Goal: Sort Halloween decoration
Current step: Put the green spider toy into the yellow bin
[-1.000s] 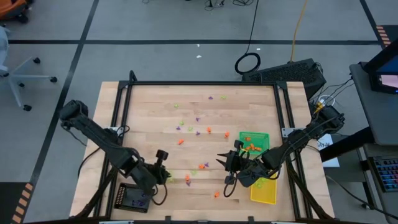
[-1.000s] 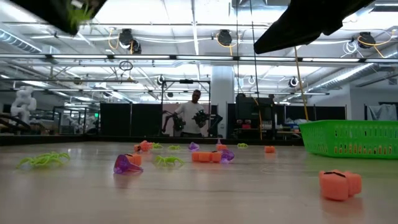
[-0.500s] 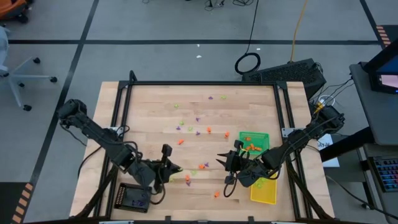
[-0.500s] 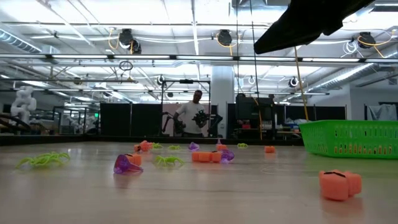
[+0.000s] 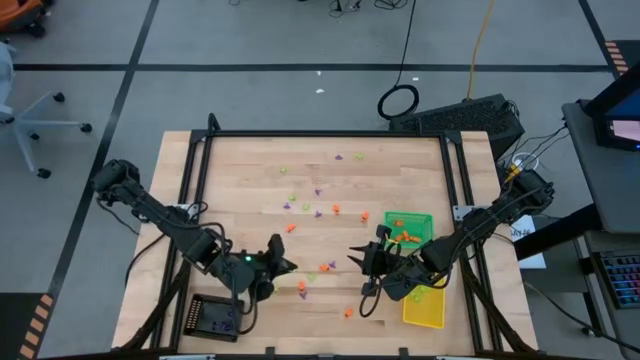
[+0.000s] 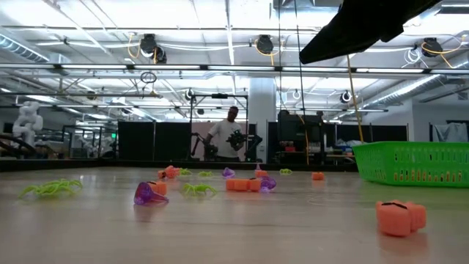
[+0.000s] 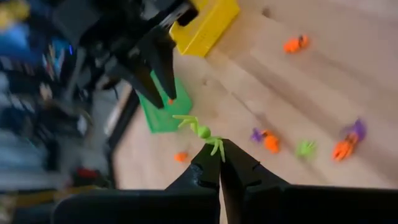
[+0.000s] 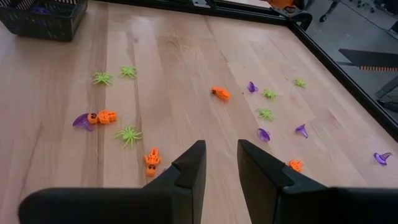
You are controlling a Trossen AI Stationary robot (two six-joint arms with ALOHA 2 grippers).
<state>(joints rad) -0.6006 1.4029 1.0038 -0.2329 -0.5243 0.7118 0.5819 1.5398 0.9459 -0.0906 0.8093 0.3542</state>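
Left gripper (image 7: 219, 152), pinching a lime spider (image 7: 200, 132), hangs near the black tray (image 5: 212, 318), likely carrying it for sorting; right gripper (image 8: 221, 163), fingers spread and empty, waits beside the green tray (image 5: 425, 219).

From above, the scattered Halloween decoration (image 5: 318, 213) is too small to tell shapes, and the left gripper (image 5: 283, 266) blurs into its arm. At tabletop level, the green tray (image 6: 412, 163) is cut off by the edge. The room past the tabletop is a blur in the left wrist view.
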